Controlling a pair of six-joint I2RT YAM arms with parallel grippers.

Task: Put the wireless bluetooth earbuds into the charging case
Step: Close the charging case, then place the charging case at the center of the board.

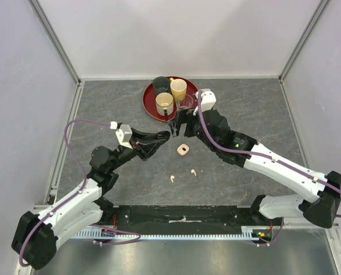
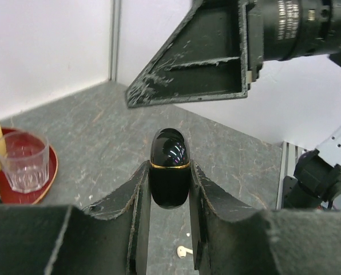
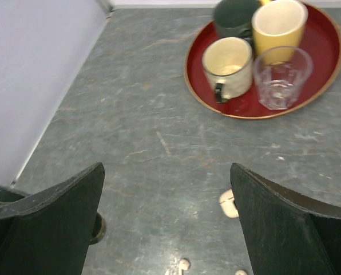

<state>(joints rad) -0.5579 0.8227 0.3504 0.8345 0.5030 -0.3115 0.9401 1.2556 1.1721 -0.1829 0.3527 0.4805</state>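
Note:
My left gripper (image 2: pixel 169 172) is shut on a glossy black egg-shaped charging case (image 2: pixel 169 154) with a gold band, held above the table. In the top view the left gripper (image 1: pixel 166 136) sits just left of centre. My right gripper (image 1: pixel 178 123) hovers close behind it, and in its own view the right gripper (image 3: pixel 167 167) is open and empty. A cream-white charging case (image 1: pixel 183 150) lies on the table, half hidden behind a finger in the right wrist view (image 3: pixel 228 203). Two cream-white earbuds (image 1: pixel 172 178) (image 1: pixel 193 171) lie nearer the arm bases. One earbud (image 2: pixel 183 251) shows below the left jaws.
A red tray (image 1: pixel 149 105) at the back centre holds a dark green cup (image 1: pixel 161 84), a yellow cup (image 1: pixel 178 89), a cream cup (image 1: pixel 164 103) and a clear glass (image 1: pixel 185 102). Walls and aluminium posts surround the grey table.

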